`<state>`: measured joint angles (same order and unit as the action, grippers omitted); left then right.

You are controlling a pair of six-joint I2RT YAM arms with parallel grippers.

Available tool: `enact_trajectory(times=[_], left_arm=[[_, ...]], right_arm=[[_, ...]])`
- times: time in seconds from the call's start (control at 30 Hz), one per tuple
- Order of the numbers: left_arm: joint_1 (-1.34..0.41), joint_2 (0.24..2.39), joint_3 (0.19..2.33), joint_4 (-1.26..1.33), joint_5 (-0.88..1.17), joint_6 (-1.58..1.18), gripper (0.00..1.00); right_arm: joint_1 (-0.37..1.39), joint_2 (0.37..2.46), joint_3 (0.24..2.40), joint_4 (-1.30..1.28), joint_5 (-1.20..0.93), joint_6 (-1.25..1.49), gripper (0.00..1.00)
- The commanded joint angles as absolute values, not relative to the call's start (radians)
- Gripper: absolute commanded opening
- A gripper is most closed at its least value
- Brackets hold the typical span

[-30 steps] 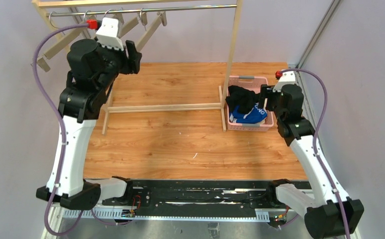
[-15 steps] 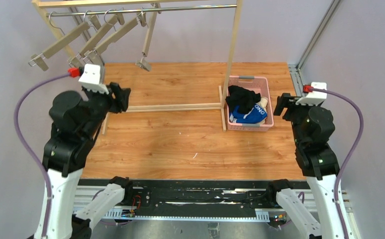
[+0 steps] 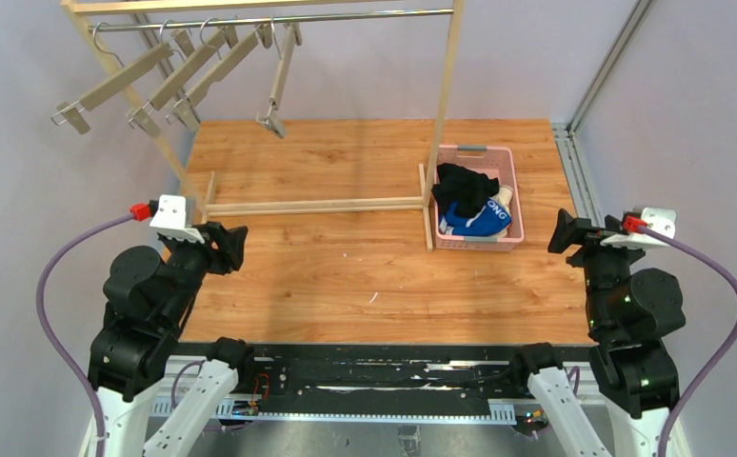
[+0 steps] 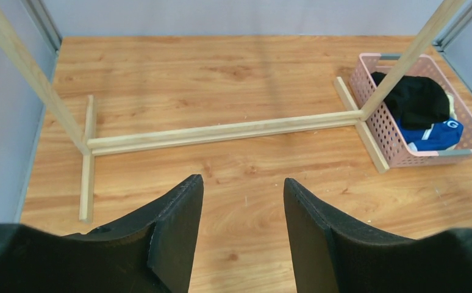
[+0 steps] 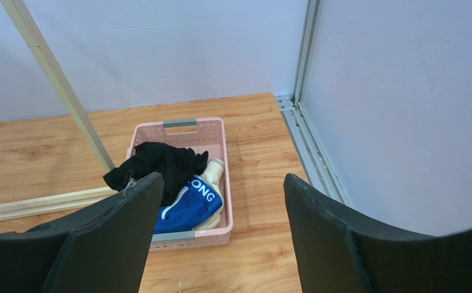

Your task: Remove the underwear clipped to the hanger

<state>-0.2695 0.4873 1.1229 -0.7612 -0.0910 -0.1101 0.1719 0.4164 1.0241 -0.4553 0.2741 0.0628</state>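
All the underwear lies in the pink basket [image 3: 509,162] at the right foot of the rack: a black pair [image 3: 465,183] on top, a royal blue pair [image 3: 479,222] with white lettering below it, and a cream pair [image 3: 504,198] at the side. Several wooden clip hangers [image 3: 117,81] hang bare on the rail. My left gripper [image 3: 227,246] is open and empty, well above the table's near left. My right gripper [image 3: 565,231] is open and empty, just right of the basket. The right wrist view shows the black pair [image 5: 160,162], blue pair [image 5: 191,207] and cream pair [image 5: 214,172].
The wooden rack [image 3: 446,114] stands across the back of the table, its floor bar [image 4: 221,131] running left to right. The basket [image 4: 368,67] sits against the right post. A metal rail and wall [image 5: 310,140] close off the right side.
Both arms have pulled back toward the near edge: the left gripper came down from the hangers, the right away from the basket. The hangers have shifted on the rail.
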Motion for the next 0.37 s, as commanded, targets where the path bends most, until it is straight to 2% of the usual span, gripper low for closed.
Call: enact_trajectory(times=[0.0,0.33], left_arm=[[-0.262,0.439,1.092,-0.785,-0.134,-0.125,0.59],[-0.262,0.397,1.039,-0.806,-0.149,-0.122,0.59]], right_arm=[[0.16,0.368,1.032,-0.504,0.315,0.064,0.74],[0.16,0.384,1.013,-0.549,0.37,0.061,0.74]])
